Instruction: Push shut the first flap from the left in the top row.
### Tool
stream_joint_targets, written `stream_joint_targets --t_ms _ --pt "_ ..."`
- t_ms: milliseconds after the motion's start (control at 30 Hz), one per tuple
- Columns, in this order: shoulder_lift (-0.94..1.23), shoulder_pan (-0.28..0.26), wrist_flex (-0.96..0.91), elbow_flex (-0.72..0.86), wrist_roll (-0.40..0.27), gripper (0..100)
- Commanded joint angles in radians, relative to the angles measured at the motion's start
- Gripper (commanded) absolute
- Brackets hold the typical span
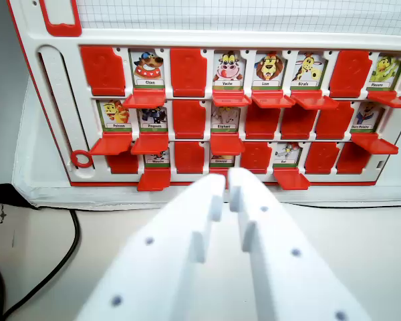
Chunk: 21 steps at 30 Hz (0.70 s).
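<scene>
At the wrist view's far left you see a black cable [60, 257] curling over the pale table [361, 234]. The red-and-white game board [53, 100] stands behind it, a red ring [81, 158] on its left side rail. In the top row, the first flap from the left [103, 70] already lies flat and closed – a plain red panel – and just right of it the dog picture [148, 68] shows above its dropped flap [144, 99]. Your gripper [228, 179] hangs low at centre, before the bottom row, well apart from that flap; its white jaws stand nearly together, a thin slit between them, holding nothing.
</scene>
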Motion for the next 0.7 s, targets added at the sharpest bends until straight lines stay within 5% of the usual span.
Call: stream_joint_targets --t_ms 0,667 --pt "0.104 0.009 0.031 -0.015 0.000 0" --pt "0.067 0.044 0.064 -0.057 -0.005 0"
